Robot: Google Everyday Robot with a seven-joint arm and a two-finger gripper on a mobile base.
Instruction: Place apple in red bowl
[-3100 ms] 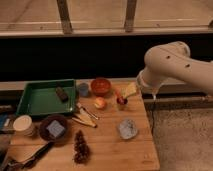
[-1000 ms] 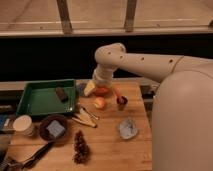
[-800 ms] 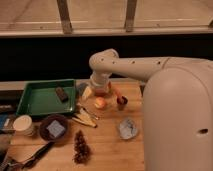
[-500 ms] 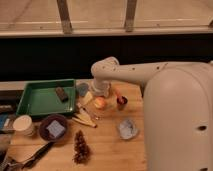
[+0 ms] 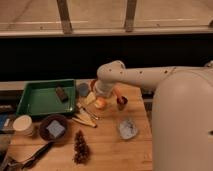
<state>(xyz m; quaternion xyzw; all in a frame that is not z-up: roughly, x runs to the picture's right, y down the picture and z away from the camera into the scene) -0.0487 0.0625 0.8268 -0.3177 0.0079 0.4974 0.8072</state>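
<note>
Camera view: we note the arm reaching in from the right across the wooden counter [image 5: 105, 150]. Its hand [image 5: 100, 98] hangs released, fingers spread, right over the apple [image 5: 102, 105], which sits on the counter near the middle; whether they touch we cannot tell. The red bowl [image 5: 92, 83] is just behind, mostly hidden by the arm, beside a blue-grey cup [image 5: 83, 89]. Green tray [image 5: 30, 102] to the left; pine cone [image 5: 80, 145] near the front.
</note>
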